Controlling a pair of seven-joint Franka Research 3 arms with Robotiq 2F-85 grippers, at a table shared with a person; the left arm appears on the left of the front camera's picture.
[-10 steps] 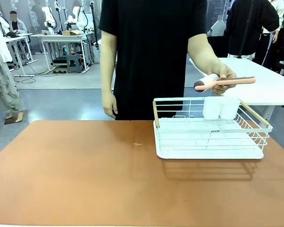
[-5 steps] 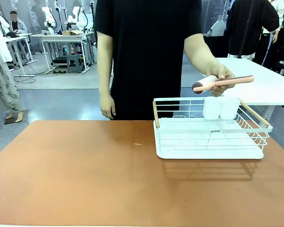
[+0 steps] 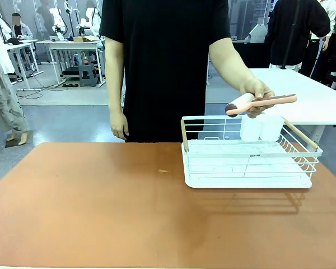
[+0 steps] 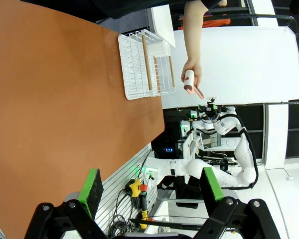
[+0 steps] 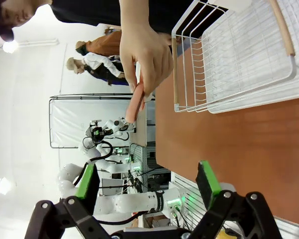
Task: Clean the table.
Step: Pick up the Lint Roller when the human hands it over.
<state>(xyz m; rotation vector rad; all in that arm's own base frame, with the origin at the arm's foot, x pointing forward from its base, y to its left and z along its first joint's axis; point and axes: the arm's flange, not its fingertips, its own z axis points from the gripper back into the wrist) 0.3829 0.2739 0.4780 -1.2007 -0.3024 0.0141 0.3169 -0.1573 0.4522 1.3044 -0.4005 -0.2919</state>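
Cleaning looks unstarted: the wide terracotta-topped desk (image 3: 101, 213) bears a white wire rack (image 3: 246, 165) and a small crumb (image 3: 163, 171), while a person's hand (image 3: 259, 89) holds a pink-handled lint roller (image 3: 283, 99) above the rack, and the left gripper (image 4: 150, 174) and right gripper (image 5: 147, 167) are empty, fingers apart.

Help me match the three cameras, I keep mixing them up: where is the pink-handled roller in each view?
Front view: pink-handled roller upper right, in the person's hand, above the white wire rack.
Left wrist view: roller upper middle, just right of the rack.
Right wrist view: roller left of centre, below the hand, left of the rack.
Shared landmark: the white wire rack on the table.
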